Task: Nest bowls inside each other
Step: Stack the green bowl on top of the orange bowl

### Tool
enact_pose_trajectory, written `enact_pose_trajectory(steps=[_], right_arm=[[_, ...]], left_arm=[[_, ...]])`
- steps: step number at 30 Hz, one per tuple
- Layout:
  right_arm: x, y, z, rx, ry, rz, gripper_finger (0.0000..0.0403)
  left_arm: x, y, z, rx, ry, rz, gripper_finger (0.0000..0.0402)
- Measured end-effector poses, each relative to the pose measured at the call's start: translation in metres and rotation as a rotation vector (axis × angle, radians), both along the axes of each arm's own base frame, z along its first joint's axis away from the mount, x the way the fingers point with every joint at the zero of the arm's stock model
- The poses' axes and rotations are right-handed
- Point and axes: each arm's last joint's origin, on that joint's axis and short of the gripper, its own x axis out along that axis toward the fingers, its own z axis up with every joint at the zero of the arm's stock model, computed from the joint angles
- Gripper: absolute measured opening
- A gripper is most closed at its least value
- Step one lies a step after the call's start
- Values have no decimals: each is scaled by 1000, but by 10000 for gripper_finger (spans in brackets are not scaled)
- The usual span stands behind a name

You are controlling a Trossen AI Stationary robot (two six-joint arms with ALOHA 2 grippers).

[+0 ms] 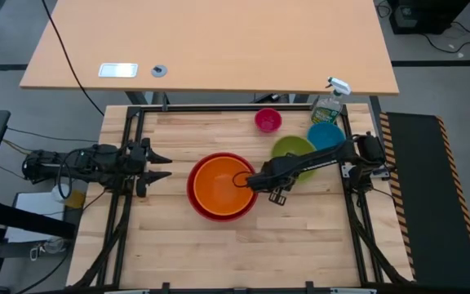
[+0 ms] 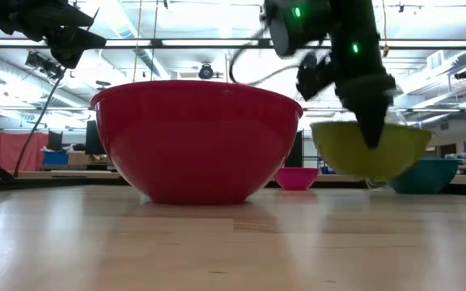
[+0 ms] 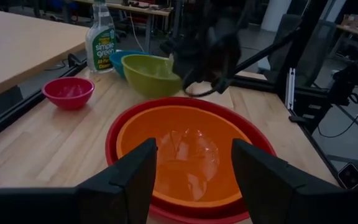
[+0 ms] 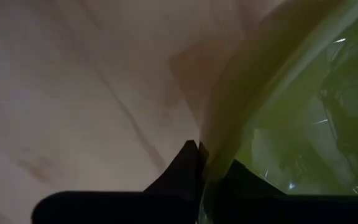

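The orange bowl (image 1: 221, 184) sits nested in the red bowl (image 1: 196, 200) at the table's middle. To their right, my right gripper (image 4: 204, 152) is shut on the lime green bowl (image 1: 292, 148), which in the low view hangs a little above the table (image 2: 370, 158). The blue bowl (image 1: 327, 134) and the small pink bowl (image 1: 268, 120) rest on their bases farther back. My left gripper (image 1: 166, 166) waits open at the table's left, pointing at the red bowl, with nothing between its fingers (image 3: 135, 180). My right gripper pinches the lime green bowl's rim (image 4: 219, 134) on the side facing the table's near edge. One finger (image 4: 179, 168) is outside the wall and the other (image 4: 241, 177) inside. The fingers come steeply from above. The bowl hangs off the table, its bottom (image 2: 366, 174) clear of the wood.
A green spray bottle (image 1: 330, 104) stands at the far right corner behind the blue bowl. A black metal frame (image 1: 243, 107) borders the wooden top. A cable from my right arm loops over the orange bowl (image 1: 240, 175). Bare wood lies along the near edge (image 1: 235, 253).
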Motion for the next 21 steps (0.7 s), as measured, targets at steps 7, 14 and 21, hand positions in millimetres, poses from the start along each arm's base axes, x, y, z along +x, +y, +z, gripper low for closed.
enact_pose_trajectory(steps=[7, 14, 21], right_arm=[[16, 17, 59, -30, -138, -5, 22], [38, 47, 108, 7, -472, 90, 26], [50, 65, 118, -26, -650, 214, 26]], left_arm=[[0, 0, 0, 14, -1, -3, 210], [0, 0, 1, 13, -6, -2, 210], [0, 0, 2, 15, -22, -3, 210]])
